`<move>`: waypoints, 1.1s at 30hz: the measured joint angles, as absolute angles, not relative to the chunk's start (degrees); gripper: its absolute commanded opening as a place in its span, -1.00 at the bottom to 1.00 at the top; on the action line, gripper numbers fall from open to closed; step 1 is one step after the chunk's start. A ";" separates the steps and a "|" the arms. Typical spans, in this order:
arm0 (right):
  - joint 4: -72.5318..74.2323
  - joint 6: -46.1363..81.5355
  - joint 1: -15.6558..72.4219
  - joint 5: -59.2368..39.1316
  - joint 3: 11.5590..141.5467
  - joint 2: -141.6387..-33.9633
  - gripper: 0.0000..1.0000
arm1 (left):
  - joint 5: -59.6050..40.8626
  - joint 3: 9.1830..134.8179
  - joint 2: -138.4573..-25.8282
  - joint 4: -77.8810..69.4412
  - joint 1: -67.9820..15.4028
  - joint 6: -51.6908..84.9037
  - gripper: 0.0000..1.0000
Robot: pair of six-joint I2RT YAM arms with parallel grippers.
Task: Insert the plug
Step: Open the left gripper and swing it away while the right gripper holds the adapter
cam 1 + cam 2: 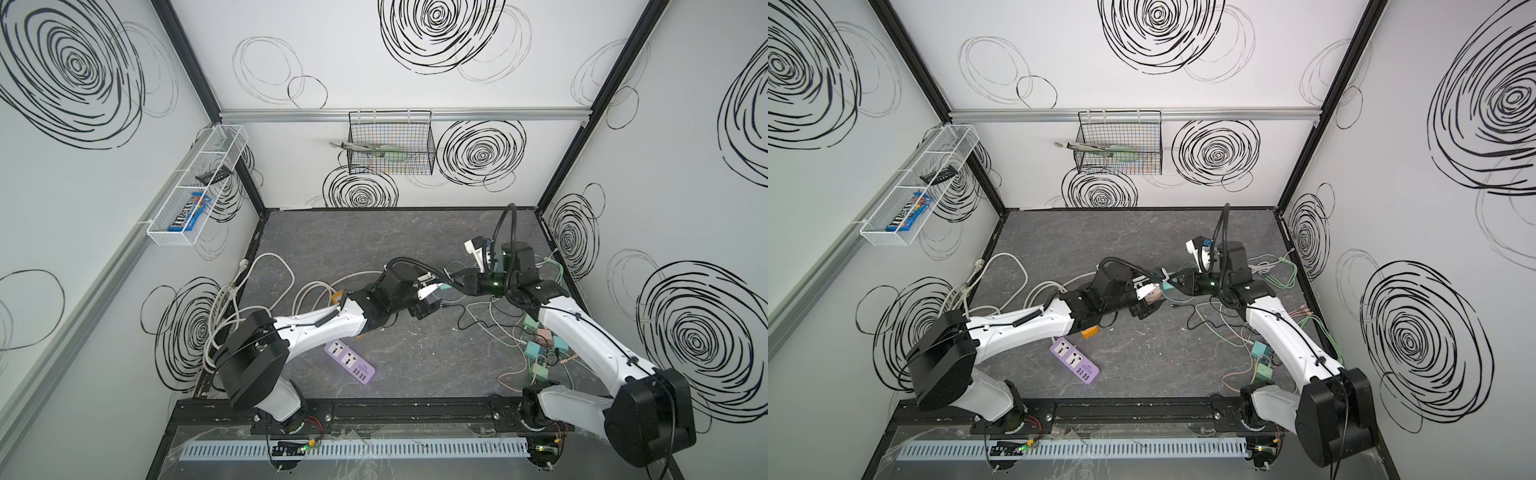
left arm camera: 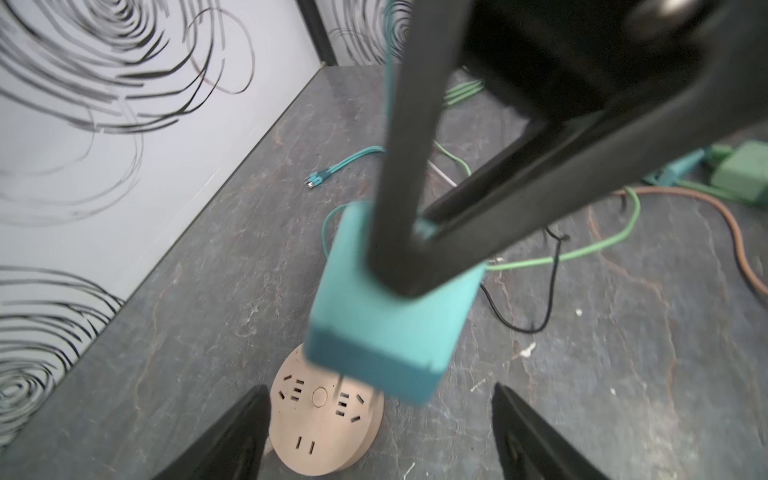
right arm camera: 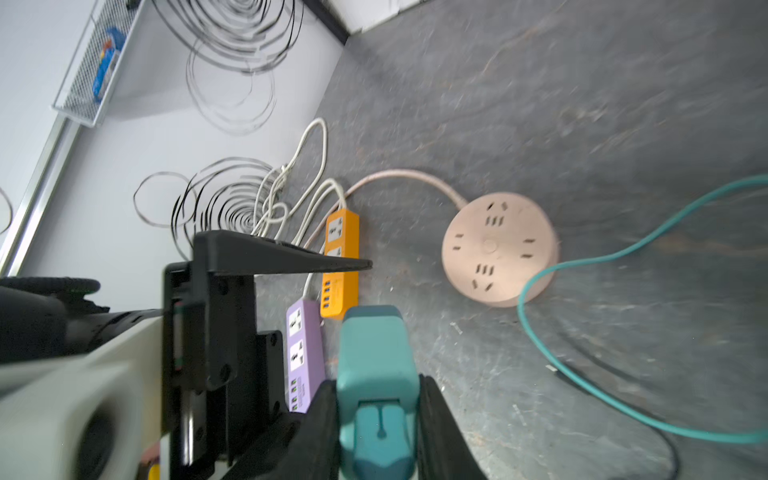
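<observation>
My right gripper (image 3: pixel 378 382) is shut on a teal block plug (image 3: pixel 376 353), one finger on each side. In the left wrist view the plug (image 2: pixel 386 316) hangs just over the round pink socket (image 2: pixel 316 432) lying flat on the table. Its prongs point down at the socket's face, and blur hides whether they touch. My left gripper (image 2: pixel 379 388) is open and holds nothing; the socket sits between its fingers, close to one of them. In both top views the two grippers meet mid-table, with the plug (image 1: pixel 1168 286) beside the socket (image 1: pixel 1154 296).
A purple power strip (image 1: pixel 350 361) and an orange one (image 3: pixel 340 257) lie near the left arm. White cables (image 1: pixel 232 299) coil by the left wall. A heap of coloured plugs and thin cords (image 1: pixel 540 340) sits under the right arm. The plug's teal cord (image 3: pixel 582 266) loops across the table.
</observation>
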State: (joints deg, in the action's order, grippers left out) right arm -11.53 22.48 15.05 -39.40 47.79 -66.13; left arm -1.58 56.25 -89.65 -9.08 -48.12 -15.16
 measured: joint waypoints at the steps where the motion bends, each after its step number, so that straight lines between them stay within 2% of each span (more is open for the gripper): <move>1: -10.98 23.11 13.61 -38.81 47.70 -64.93 -1.00 | -1.39 57.01 -90.52 -8.84 -47.57 -13.13 0.74; 6: -5.78 26.87 6.87 -37.19 44.53 -59.59 -1.00 | 1.32 62.89 -98.50 -5.19 -47.37 -2.44 0.68; 10: -4.64 28.80 6.28 -37.19 41.58 -59.92 -1.00 | 3.14 67.94 -105.41 0.69 -49.58 5.48 0.65; 19: -4.10 33.63 5.39 -32.21 35.55 -56.84 -1.00 | -2.59 76.77 -111.33 7.51 -46.92 21.71 0.64; 25: -3.99 35.79 2.96 -29.10 30.68 -51.96 -1.00 | -3.64 85.54 -115.39 9.32 -46.44 24.03 0.63; 33: -4.99 36.01 1.13 -28.93 26.30 -50.85 -1.00 | -1.06 102.54 -129.43 13.85 -46.50 16.99 0.59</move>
